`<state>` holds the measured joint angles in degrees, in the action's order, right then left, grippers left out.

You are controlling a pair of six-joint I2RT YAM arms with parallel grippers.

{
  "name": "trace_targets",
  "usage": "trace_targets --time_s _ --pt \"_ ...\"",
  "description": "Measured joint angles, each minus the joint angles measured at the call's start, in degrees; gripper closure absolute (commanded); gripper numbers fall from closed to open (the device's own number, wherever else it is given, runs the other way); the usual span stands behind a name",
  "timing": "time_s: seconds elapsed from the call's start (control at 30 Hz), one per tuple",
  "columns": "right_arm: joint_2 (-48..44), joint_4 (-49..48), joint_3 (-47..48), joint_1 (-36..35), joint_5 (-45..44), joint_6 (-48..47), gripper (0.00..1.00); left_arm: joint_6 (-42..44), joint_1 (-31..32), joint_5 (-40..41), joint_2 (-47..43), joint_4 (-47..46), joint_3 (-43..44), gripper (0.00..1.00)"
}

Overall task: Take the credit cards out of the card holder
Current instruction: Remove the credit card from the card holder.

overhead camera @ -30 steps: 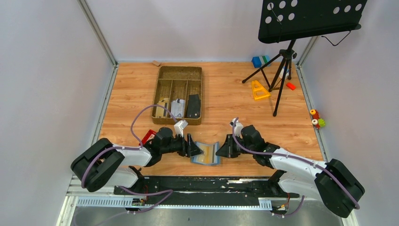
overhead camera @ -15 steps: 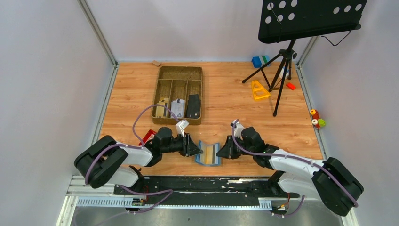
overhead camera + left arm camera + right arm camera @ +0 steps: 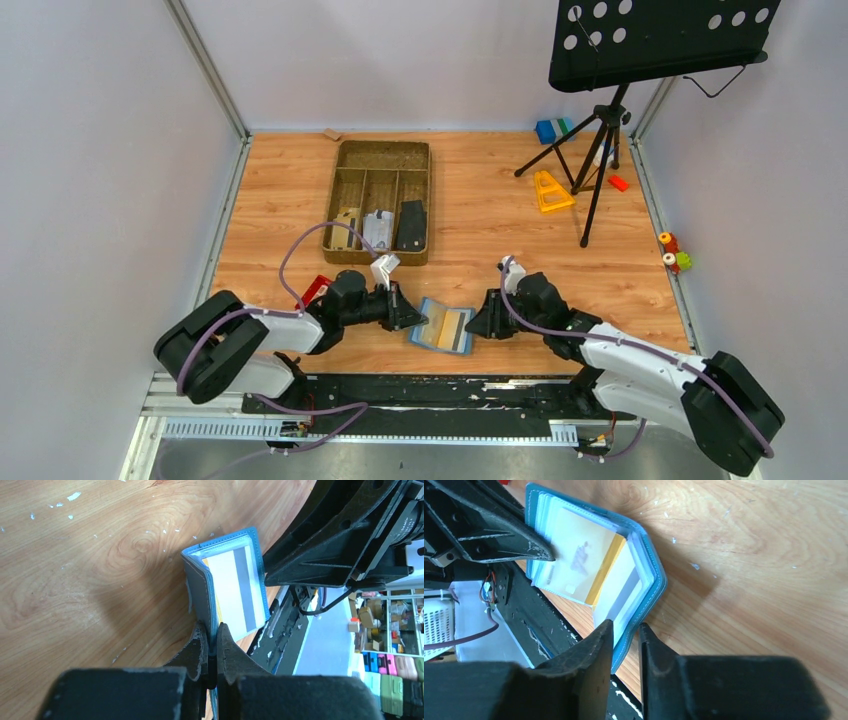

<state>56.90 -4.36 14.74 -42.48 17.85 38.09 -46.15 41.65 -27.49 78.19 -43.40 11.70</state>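
Wooden worktop (image 3: 500, 200), near edge: left gripper (image 3: 210, 630) pinches the limp card holder (image 3: 200, 595); right gripper (image 3: 624, 630) slightly parted. Expect stiff, slick credit cards (image 3: 574, 565): grip an exposed edge.

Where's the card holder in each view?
Top external: card holder low centre.
Left wrist: card holder centre, one flap's edge in the shut left pincer.
Right wrist: card holder upper left-centre, spread open.
Shared landmark: the grey-striped card in its pocket.
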Motion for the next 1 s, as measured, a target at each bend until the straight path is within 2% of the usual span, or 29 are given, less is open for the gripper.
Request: trace_targets --time_s 0.07,0.23,0.4,0.73,1.0 --pt "-1.75 1.66 0.02 -0.02 -1.33 -0.57 0.67 0.31 0.00 0.24 -1.14 1.11 0.00 1.00" --pt "-4.52 4.79 0.59 -0.02 -3.10 -1.25 0.67 1.27 0.00 1.14 -4.31 4.55 0.00 1.00" --pt "-6.56 8.39 2.36 -0.02 -3.76 -2.05 0.56 1.66 0.07 1.68 -6.47 6.91 0.00 1.00" --pt "-10.64 11.32 3.69 -0.02 -4.17 -3.37 0.60 1.64 0.07 2.60 -8.52 8.98 0.00 1.00" --pt "-7.15 5.44 3.72 -0.04 3.02 -3.69 0.63 1.38 0.11 2.99 -8.46 8.85 0.00 1.00"
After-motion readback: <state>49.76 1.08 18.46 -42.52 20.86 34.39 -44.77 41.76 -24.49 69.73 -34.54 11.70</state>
